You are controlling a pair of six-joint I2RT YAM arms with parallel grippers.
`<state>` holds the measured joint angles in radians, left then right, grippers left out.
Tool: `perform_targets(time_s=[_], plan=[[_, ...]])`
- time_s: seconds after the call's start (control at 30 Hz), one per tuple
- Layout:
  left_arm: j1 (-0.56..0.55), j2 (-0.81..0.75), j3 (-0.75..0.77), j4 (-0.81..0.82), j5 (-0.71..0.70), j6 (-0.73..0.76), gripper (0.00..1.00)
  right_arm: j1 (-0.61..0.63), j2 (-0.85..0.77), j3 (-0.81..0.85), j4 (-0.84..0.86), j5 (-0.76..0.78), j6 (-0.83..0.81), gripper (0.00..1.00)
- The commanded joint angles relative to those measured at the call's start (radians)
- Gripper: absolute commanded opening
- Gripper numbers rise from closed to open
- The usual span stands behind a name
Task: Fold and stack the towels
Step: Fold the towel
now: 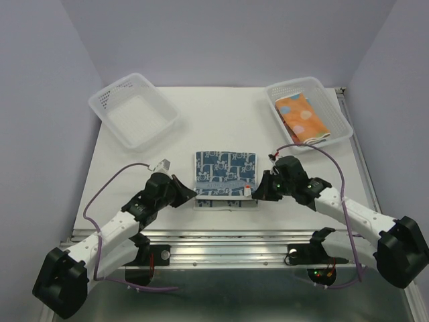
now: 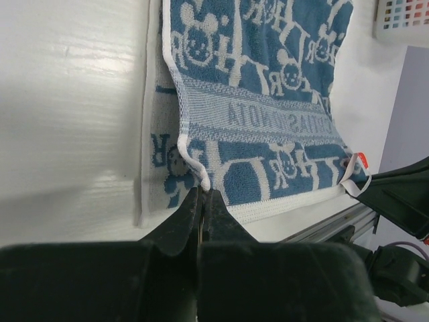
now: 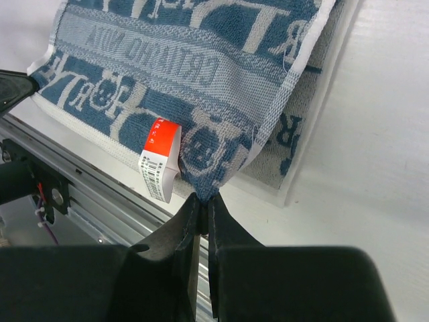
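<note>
The left fingers [image 2: 195,204] and right fingers [image 3: 195,208] pinch near corners of the blue towel [image 1: 226,173], half folded; a folded orange towel [image 1: 303,117] lies beyond them.

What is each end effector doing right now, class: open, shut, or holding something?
Left end effector: shut on the blue patterned towel, at its near left corner.
Right end effector: shut on the same towel, at its near right corner.

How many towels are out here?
2. A blue towel is mid-table, half folded; an orange towel sits in the right basket. More may hide beneath it.
</note>
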<state>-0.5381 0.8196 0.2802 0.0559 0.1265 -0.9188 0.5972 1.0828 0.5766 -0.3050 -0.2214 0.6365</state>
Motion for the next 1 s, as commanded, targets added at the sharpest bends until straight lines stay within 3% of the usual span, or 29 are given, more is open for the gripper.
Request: perform_targets(time_s=[0.0, 0.4, 0.43, 0.47, 0.5, 0.57, 0.63, 0.77, 0.8, 0.97], plan=[[-0.010, -0.027, -0.019, -0.045, -0.005, -0.002, 0.00, 0.004, -0.043, -0.030, -0.066, 0.017, -0.001, 0.05], [-0.028, 0.021, -0.030, -0.042, 0.001, 0.014, 0.00, 0.006, 0.029, -0.123, 0.046, -0.013, 0.003, 0.15], [-0.029, 0.041, -0.021, -0.053, 0.008, 0.014, 0.08, 0.006, 0.045, -0.121, 0.053, -0.009, 0.005, 0.23], [-0.030, 0.047, -0.021, -0.053, 0.009, 0.014, 0.08, 0.006, 0.045, -0.121, 0.052, -0.009, 0.003, 0.30], [-0.031, 0.056, -0.009, -0.079, 0.015, 0.014, 0.31, 0.006, 0.048, -0.119, 0.049, -0.004, 0.005, 0.39], [-0.037, 0.059, 0.007, -0.115, 0.012, 0.017, 0.57, 0.004, 0.034, -0.109, 0.026, 0.011, -0.001, 0.54], [-0.039, 0.023, 0.013, -0.145, -0.002, 0.012, 0.67, 0.006, 0.013, -0.094, -0.014, 0.034, -0.012, 0.71], [-0.040, -0.051, 0.080, -0.226, -0.072, 0.027, 0.87, 0.006, -0.044, -0.037, -0.062, 0.103, -0.043, 0.93], [-0.039, -0.060, 0.092, -0.229, -0.085, 0.034, 0.99, 0.006, -0.052, -0.028, -0.059, 0.109, -0.049, 1.00], [-0.039, 0.028, 0.184, -0.163, -0.177, 0.096, 0.99, 0.004, -0.014, 0.063, 0.012, 0.203, -0.072, 1.00]])
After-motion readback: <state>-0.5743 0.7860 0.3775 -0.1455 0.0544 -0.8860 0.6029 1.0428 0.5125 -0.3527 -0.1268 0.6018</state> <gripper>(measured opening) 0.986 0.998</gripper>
